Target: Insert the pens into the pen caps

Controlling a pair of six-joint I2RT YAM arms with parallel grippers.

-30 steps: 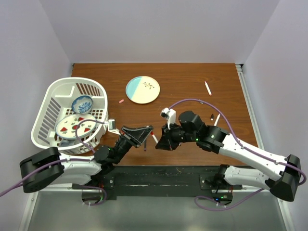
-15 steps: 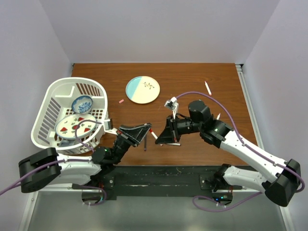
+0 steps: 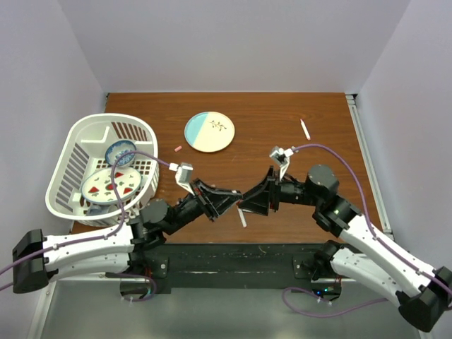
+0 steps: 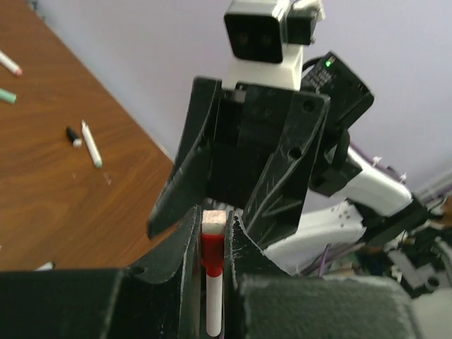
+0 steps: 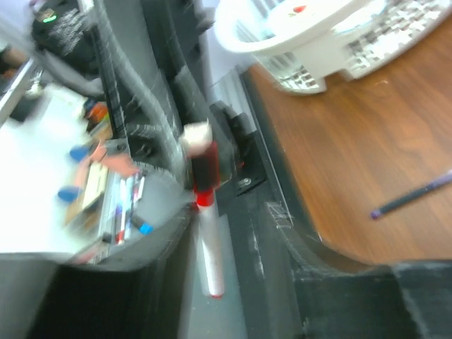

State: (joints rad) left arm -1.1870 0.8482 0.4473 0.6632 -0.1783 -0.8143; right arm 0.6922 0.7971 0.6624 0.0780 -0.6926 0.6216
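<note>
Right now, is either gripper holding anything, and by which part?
The left gripper pinches a pen by its red cap, with the white barrel left free. The right gripper is open and holds nothing.

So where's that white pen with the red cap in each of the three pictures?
Top external: the white pen with the red cap is low centre, sticking out just below the left hand.
Left wrist: the pen is bottom centre, upright, pinched between that hand's fingers.
Right wrist: the pen is centre-left, blurred.
Shared landmark: the brown wooden table.
</note>
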